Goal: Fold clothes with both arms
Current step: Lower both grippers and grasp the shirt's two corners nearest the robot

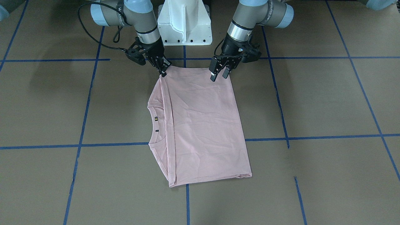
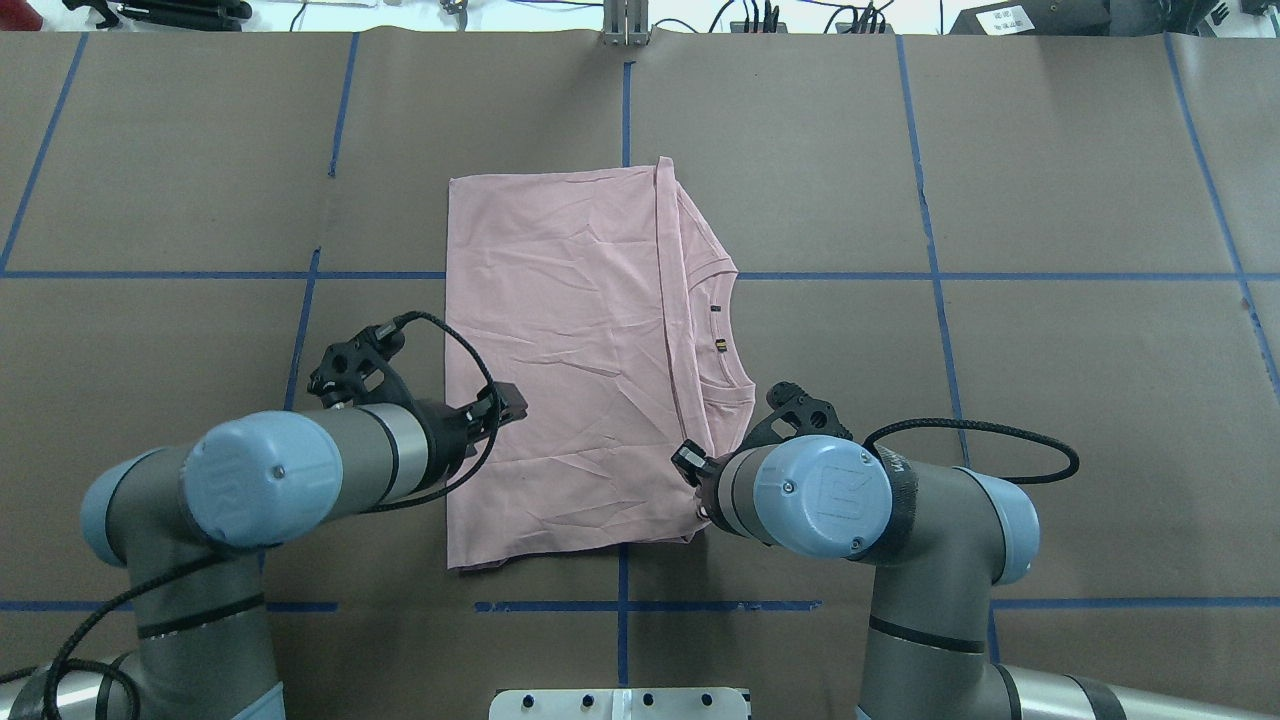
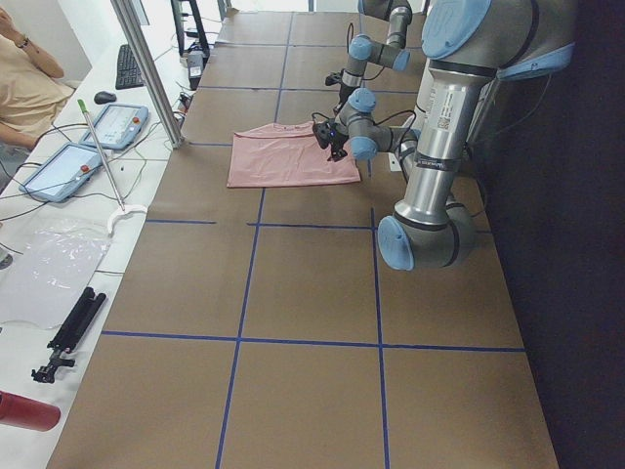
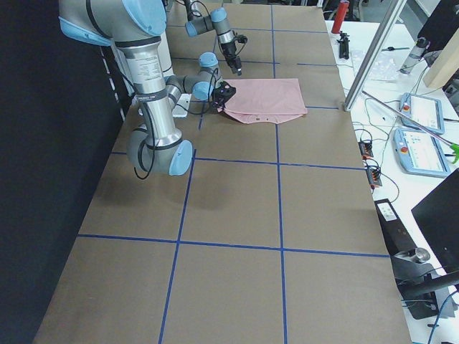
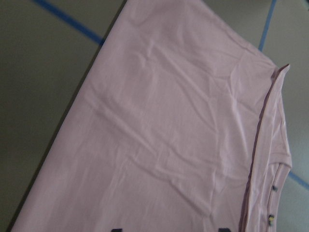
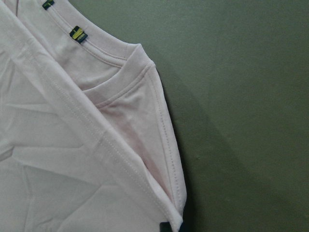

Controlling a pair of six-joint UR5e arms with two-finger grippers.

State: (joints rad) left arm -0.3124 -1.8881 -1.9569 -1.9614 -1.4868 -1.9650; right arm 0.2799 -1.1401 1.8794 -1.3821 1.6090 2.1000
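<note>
The pale pink T-shirt (image 1: 203, 125) lies folded flat on the brown table, its collar and small neck tags (image 2: 718, 330) showing on the robot's right side. My left gripper (image 1: 219, 76) hovers open just above the shirt's near edge (image 2: 510, 400); in the left wrist view its two tips (image 5: 169, 228) stand wide apart over the cloth (image 5: 169, 135). My right gripper (image 1: 162, 72) is shut at the shirt's near right corner (image 2: 688, 462). In the right wrist view its tips (image 6: 172, 225) meet on the hem of the shoulder fold (image 6: 145, 145). The print is hidden.
The white pedestal base (image 1: 184, 22) stands right behind the shirt. Blue tape lines (image 1: 187, 143) grid the brown table. Beside the table's far side are a metal post (image 3: 146, 68), tablets (image 3: 63, 171) and a seated person (image 3: 20, 78).
</note>
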